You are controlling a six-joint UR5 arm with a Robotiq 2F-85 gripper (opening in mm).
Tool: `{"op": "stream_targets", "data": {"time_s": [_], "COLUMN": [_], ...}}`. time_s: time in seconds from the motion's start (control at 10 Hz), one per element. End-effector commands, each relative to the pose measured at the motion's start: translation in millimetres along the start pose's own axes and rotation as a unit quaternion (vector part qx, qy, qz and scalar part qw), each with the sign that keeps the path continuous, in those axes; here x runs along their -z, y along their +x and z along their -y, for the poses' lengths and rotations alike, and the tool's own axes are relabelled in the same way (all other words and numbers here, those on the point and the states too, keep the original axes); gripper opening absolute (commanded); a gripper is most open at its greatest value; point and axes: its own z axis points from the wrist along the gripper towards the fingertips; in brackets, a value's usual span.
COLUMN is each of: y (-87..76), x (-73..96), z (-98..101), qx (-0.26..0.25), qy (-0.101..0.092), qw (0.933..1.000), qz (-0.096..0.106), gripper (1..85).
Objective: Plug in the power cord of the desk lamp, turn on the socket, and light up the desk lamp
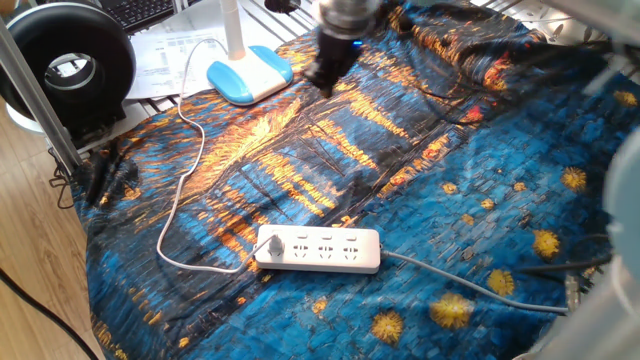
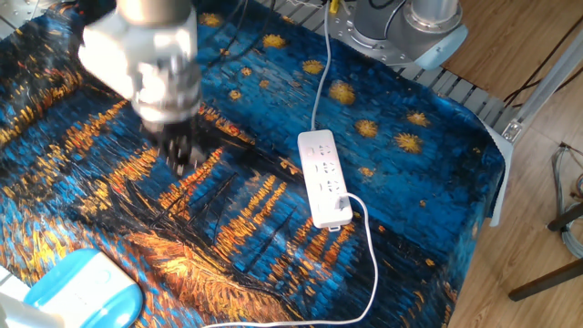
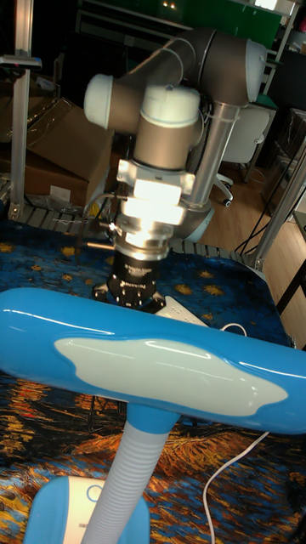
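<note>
The desk lamp has its blue and white base (image 1: 248, 78) at the cloth's back left, its stem (image 1: 233, 30) rising out of the picture. In the tall fixed view its blue head (image 3: 161, 357) fills the foreground. The thin white power cord (image 1: 180, 170) loops from the base down to the socket (image 1: 320, 248), a white power strip, and its plug (image 1: 270, 248) sits in the leftmost outlet. My gripper (image 1: 323, 82) hangs over the cloth to the right of the lamp base, motion-blurred. Its fingers look shut with nothing held. The other fixed view also shows the gripper (image 2: 182, 155), left of the socket (image 2: 323, 176).
A blue and orange patterned cloth (image 1: 420, 200) covers the table. A black ring-shaped device (image 1: 70, 65) stands at the back left beside papers. Black cables (image 1: 440, 90) trail across the cloth behind the gripper. The strip's thicker grey cable (image 1: 450, 285) runs off to the right.
</note>
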Motion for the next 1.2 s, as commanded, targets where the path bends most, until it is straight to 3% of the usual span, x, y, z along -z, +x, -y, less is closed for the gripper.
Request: {"op": "stream_targets", "data": {"time_s": [0.0, 0.1, 0.3, 0.4, 0.5, 0.7, 0.8, 1.1], "y": [40.7, 51.4, 65.6, 78.3, 80.8, 66.6, 64.2, 56.8], "x": [19.1, 13.3, 6.0, 10.1, 15.8, 19.4, 19.3, 16.8], "z": [4.7, 2.2, 3.3, 2.4, 5.8, -0.9, -6.3, -7.7], "qx": [0.002, 0.003, 0.016, 0.015, 0.02, 0.016, 0.012, 0.012], "qy": [-0.022, -0.018, 0.014, 0.027, 0.043, 0.038, 0.029, 0.029], "qw": [0.9997, 0.9987, 0.9964, 0.9934, 0.992, 0.9958, 0.9965, 0.9973], "qz": [-0.013, -0.049, -0.083, -0.111, -0.117, -0.081, -0.077, -0.066], "gripper": [1.3, 1.3, 1.3, 1.3, 1.3, 1.3, 1.3, 1.3]}}
